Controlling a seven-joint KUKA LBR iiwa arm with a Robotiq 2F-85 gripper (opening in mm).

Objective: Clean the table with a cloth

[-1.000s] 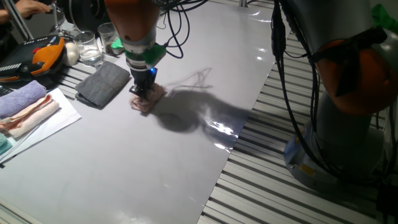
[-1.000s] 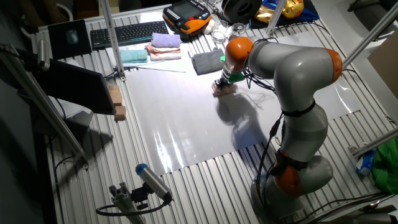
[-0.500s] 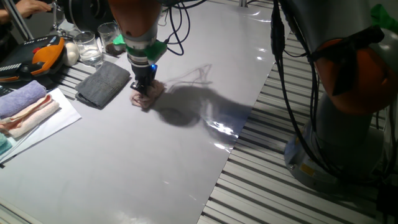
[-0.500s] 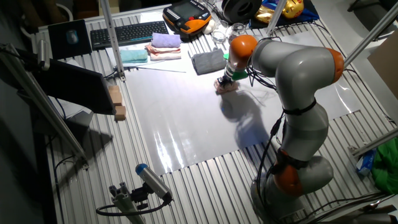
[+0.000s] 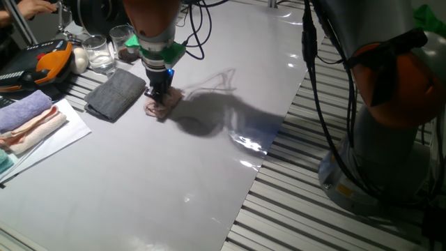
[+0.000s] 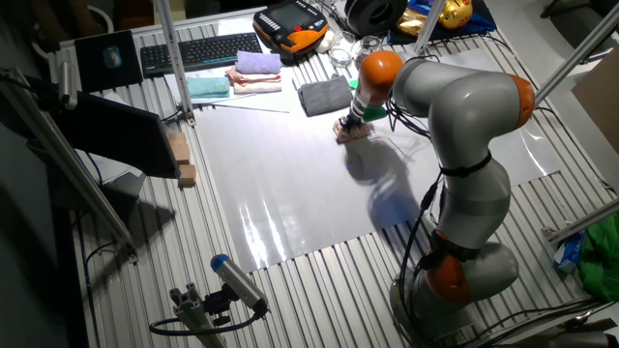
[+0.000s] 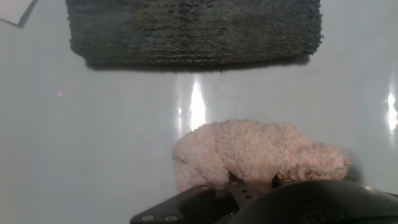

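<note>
The small pale pink cloth (image 5: 164, 105) lies bunched on the glossy pale grey table (image 5: 209, 174), near its far left part; it also shows in the other fixed view (image 6: 353, 132) and in the hand view (image 7: 255, 152). My gripper (image 5: 158, 95) points straight down onto the cloth and presses it against the table; it also shows in the other fixed view (image 6: 350, 124). The fingers are shut on the cloth's top. In the hand view the cloth's near edge is hidden under the hand.
A dark grey cloth (image 5: 117, 93) lies just left of the pink one, also in the hand view (image 7: 193, 31). Two glasses (image 5: 101, 54), folded lavender and peach towels (image 5: 28, 120) on paper and an orange-black pendant (image 5: 42, 64) stand at the left. The arm's base (image 5: 390, 125) stands at the right.
My gripper has slid the pink cloth a little way across the table toward the far edge, staying beside the dark grey cloth.
</note>
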